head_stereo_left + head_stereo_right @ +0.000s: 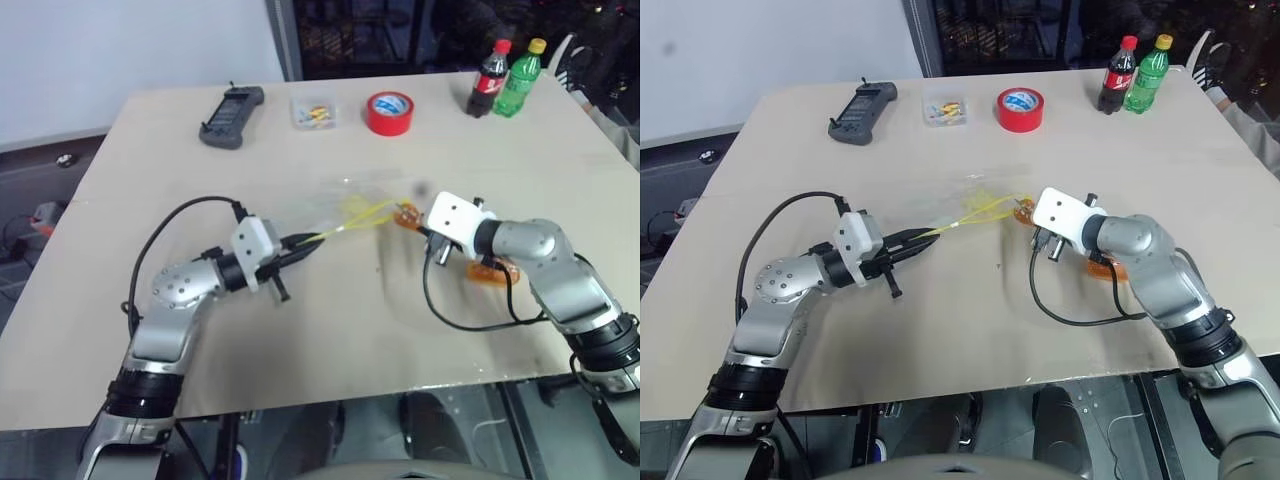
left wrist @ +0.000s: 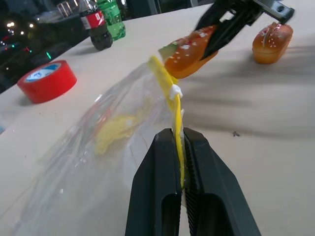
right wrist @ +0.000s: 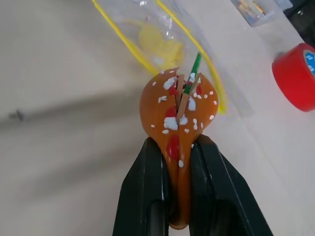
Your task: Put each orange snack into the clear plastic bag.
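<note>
1. Two orange snacks are in sight. One orange snack (image 3: 178, 129) is clamped between the fingers of the right gripper (image 3: 179, 147), held just at the mouth of the clear plastic bag (image 2: 113, 132), close to its yellow zip strip (image 2: 170, 93).
2. The second orange snack (image 2: 272, 42) lies on the counter (image 1: 330, 330) beside the right arm, apart from the bag.
3. There is one bag. The left gripper (image 2: 181, 147) is closed on its zip strip, lifting that edge while the rest trails toward the counter. Something pale yellow shows through the plastic; I cannot tell what it is.
4. Progress, as I judge it: neither snack is inside yet. The first is at the opening and needs pushing in and releasing; the second is yet to be picked up and bagged.
5. Farther out on the counter: one red tape roll (image 1: 389, 112), two drink bottles (image 1: 505, 78), one small clear box (image 1: 314, 113) of coloured bits, and one dark handheld controller (image 1: 231, 117).
</note>
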`<action>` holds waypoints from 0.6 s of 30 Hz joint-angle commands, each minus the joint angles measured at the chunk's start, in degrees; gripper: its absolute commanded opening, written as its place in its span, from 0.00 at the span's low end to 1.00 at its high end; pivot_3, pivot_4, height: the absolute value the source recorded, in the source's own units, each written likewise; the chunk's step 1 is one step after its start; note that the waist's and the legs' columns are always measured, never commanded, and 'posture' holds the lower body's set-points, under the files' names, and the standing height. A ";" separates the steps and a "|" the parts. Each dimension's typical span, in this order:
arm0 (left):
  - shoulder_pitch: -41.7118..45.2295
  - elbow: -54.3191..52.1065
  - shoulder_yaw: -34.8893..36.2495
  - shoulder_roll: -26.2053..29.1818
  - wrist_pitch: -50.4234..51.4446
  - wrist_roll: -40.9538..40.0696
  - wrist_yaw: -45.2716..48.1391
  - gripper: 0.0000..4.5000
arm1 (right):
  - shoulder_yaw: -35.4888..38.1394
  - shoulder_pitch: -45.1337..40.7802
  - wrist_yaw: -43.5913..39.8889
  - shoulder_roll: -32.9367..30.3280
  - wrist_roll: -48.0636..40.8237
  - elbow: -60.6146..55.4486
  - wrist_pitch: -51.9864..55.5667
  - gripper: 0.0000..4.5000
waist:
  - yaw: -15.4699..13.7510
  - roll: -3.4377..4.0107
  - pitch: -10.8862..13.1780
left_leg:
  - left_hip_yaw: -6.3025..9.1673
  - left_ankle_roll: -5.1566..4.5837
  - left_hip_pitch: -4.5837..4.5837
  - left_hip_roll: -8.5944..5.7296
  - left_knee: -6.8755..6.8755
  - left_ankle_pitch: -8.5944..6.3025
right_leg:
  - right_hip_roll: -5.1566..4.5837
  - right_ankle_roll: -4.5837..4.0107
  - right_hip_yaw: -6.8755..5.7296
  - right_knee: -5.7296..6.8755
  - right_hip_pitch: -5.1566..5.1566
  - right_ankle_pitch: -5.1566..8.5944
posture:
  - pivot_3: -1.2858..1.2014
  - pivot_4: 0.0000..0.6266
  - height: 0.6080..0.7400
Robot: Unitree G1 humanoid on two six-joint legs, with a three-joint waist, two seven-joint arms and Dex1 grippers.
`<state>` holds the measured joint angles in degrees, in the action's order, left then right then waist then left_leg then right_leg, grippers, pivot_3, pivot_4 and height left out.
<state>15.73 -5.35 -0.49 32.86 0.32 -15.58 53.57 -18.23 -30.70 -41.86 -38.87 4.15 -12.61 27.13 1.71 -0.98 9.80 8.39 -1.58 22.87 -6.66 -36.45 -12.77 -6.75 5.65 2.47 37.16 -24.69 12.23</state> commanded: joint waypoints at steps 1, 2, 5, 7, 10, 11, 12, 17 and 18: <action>1.56 -0.97 0.13 0.43 0.04 -0.84 0.77 0.00 | 2.29 -0.02 0.56 -1.41 1.89 -4.57 -0.68 0.07 | 0.05 0.00 0.00 | 0.00 0.01 0.00 0.00 0.00 0.01 | 0.00 0.00 0.00 0.00 0.00 0.00 | 0.52 0.24 1.00; 1.87 -0.74 0.08 0.41 0.15 -0.92 0.92 0.00 | 2.24 0.08 0.67 -1.69 2.55 -4.95 -0.94 0.07 | 0.03 0.00 0.00 | 0.01 0.01 0.00 0.01 0.00 0.01 | 0.01 0.00 0.00 0.00 0.00 0.00 | 0.52 0.24 1.00; 2.48 -0.38 -0.10 0.31 0.29 -1.05 1.45 0.00 | 1.76 0.21 1.30 -1.75 4.40 -5.51 -1.85 0.07 | 0.00 -0.01 0.00 | 0.01 0.01 0.00 0.01 0.00 0.00 | 0.01 0.00 -0.02 -0.01 0.01 0.00 | 0.52 0.24 1.00; 2.63 -0.26 -0.17 0.27 0.34 -1.03 1.77 0.00 | 1.44 0.00 1.62 -1.48 5.53 -5.81 -2.14 0.07 | 0.01 -0.01 0.00 | 0.00 0.01 0.00 0.00 0.00 0.01 | 0.00 0.00 -0.01 -0.02 0.01 0.00 | 0.52 0.24 1.00; 2.89 0.24 -0.25 0.26 0.14 -0.81 2.20 0.00 | 0.69 -0.87 1.20 -2.27 8.02 -5.70 -3.38 0.07 | -0.01 -0.01 0.00 | 0.01 0.04 0.00 0.00 0.00 0.03 | 0.01 0.00 -0.02 -0.03 0.01 0.00 | 0.52 0.24 1.00; 2.89 0.33 -0.24 0.28 0.05 -0.76 2.33 0.00 | 0.58 -1.07 0.96 -2.54 8.84 -5.71 -3.54 0.07 | -0.02 -0.01 0.00 | 0.01 0.05 0.00 0.00 0.00 0.03 | 0.01 0.00 -0.02 -0.04 0.01 0.00 | 0.52 0.24 1.00; 2.84 0.38 -0.21 0.29 -0.03 -0.72 2.41 0.00 | 0.25 -1.34 0.69 -3.25 10.34 -5.77 -3.77 0.07 | -0.03 -0.01 0.00 | 0.00 0.05 0.01 0.00 0.00 0.03 | 0.00 0.00 -0.02 -0.04 0.01 0.00 | 0.52 0.24 1.00; 2.62 0.65 0.22 0.02 0.12 -0.73 1.93 0.00 | -0.36 -1.71 -0.71 -4.53 13.59 -5.90 -5.54 0.07 | -0.05 -0.01 0.00 | 0.01 0.04 0.01 0.00 0.00 0.03 | 0.01 0.00 -0.02 -0.06 0.02 0.00 | 0.52 0.24 1.00; 2.65 0.82 0.22 0.00 0.02 -0.69 1.92 0.00 | -0.52 -1.77 -1.06 -4.33 13.85 -6.07 -5.75 0.07 | -0.04 -0.01 0.00 | 0.00 0.04 0.01 0.01 0.00 0.03 | 0.01 0.00 -0.02 -0.06 0.01 0.00 | 0.52 0.24 1.00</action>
<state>17.79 -3.95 -0.66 32.79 0.84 -15.92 55.78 -19.41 -30.98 -42.42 -43.08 17.14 -15.98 22.67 1.67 -0.98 9.80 8.40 -1.54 22.88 -6.65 -36.44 -12.74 -6.74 5.65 2.46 37.10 -24.68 12.23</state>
